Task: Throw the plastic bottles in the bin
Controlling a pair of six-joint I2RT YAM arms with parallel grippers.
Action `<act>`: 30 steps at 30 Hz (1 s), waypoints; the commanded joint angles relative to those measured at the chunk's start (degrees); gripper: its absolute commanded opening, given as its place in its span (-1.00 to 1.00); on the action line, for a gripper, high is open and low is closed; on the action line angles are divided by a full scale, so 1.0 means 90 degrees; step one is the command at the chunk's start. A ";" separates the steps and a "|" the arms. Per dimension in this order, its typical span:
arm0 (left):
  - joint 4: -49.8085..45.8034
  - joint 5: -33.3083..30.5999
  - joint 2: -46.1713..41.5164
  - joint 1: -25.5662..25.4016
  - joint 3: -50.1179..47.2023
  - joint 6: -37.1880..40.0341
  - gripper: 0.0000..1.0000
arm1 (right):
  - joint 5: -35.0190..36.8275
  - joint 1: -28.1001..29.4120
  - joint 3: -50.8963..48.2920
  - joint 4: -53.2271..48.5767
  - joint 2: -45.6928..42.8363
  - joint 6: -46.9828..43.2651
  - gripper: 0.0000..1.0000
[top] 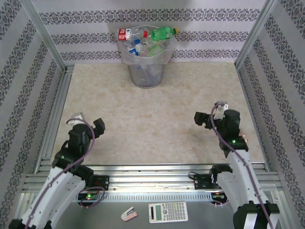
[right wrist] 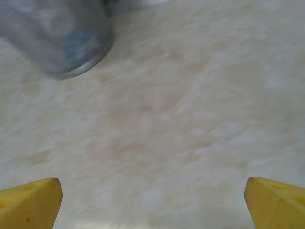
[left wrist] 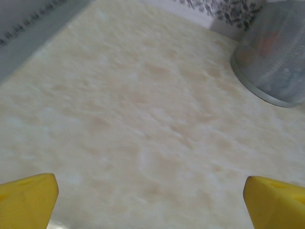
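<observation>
The grey bin [top: 146, 71] stands at the far middle of the table, lined with a clear bag and heaped with plastic bottles [top: 143, 45]. A clear bottle with a red label [top: 127, 34] and a green bottle [top: 162, 33] lie across its top. In the left wrist view the bin [left wrist: 274, 57] is at the upper right; in the right wrist view the bin [right wrist: 52, 33] is at the upper left. My left gripper [top: 90, 125] hovers near the front left, open and empty, its yellow fingertips [left wrist: 28, 198] wide apart. My right gripper [top: 209, 117] at the front right is open too, fingertips [right wrist: 274, 200] apart over bare table.
Patterned walls and metal frame posts enclose the beige table [top: 157, 119]. A rail [top: 157, 174] runs along the front edge. Below it lie a calculator [top: 167, 212] and a small pink-and-white item [top: 128, 214].
</observation>
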 commanded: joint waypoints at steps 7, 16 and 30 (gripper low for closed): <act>0.5203 -0.0529 -0.0370 0.0151 -0.2468 0.3515 0.99 | 0.1437 -0.0198 -0.0915 0.2759 0.1056 -0.0507 0.95; 0.8607 0.1430 0.4479 0.1154 -0.2026 0.3361 0.99 | 0.1244 -0.0195 -0.1180 0.5212 0.2644 -0.0996 0.96; 0.9907 0.3254 0.7538 0.2231 -0.0931 0.3032 0.99 | 0.1311 0.0144 -0.0180 0.6277 0.5075 -0.1119 0.96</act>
